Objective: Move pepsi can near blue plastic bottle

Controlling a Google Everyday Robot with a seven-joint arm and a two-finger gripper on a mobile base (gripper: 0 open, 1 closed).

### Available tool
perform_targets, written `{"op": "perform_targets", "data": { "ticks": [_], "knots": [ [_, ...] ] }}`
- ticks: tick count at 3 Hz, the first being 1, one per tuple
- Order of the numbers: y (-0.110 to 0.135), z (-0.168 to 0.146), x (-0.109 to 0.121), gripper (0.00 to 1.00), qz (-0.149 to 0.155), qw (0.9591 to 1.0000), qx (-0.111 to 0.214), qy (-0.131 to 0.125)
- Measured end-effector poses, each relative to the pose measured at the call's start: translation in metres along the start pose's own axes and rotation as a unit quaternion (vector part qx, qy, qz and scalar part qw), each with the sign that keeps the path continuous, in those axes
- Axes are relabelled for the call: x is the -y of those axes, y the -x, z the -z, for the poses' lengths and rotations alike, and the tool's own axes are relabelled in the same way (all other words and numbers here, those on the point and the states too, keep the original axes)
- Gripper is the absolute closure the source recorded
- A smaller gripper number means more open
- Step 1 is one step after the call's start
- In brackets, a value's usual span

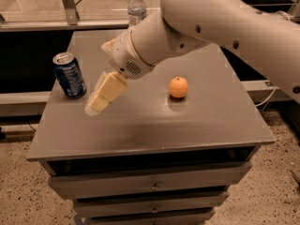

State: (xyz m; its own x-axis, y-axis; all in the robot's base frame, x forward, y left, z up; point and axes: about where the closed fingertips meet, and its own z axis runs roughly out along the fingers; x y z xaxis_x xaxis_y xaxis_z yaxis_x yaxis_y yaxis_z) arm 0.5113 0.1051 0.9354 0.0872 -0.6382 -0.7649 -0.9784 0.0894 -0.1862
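The pepsi can (69,75), dark blue with a silver top, stands upright on the left part of the grey cabinet top (140,121). The blue plastic bottle (136,8), clear with a white cap, stands at the back edge, partly hidden behind my arm. My gripper (101,97) with cream-coloured fingers hangs well above the top, a short way right of the can and not touching it. It holds nothing that I can see.
An orange (178,87) lies right of centre on the top. My white arm (206,22) crosses over the back right of the cabinet. Drawers (150,186) sit below the front edge. Speckled floor surrounds the cabinet.
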Motion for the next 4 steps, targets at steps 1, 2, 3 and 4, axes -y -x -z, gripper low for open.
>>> {"op": "perform_targets", "data": {
  "ticks": [1,2,3,4],
  "knots": [
    [0.031,-0.056,0.011,0.0,0.003,0.9976,0.07,0.0],
    [0.044,-0.094,0.022,0.0,-0.002,0.9953,0.097,-0.002],
    [0.044,-0.123,0.035,0.0,-0.02,0.9933,0.113,-0.006],
    [0.038,-0.143,0.046,0.0,-0.041,0.9916,0.123,-0.01]
  ]
}}
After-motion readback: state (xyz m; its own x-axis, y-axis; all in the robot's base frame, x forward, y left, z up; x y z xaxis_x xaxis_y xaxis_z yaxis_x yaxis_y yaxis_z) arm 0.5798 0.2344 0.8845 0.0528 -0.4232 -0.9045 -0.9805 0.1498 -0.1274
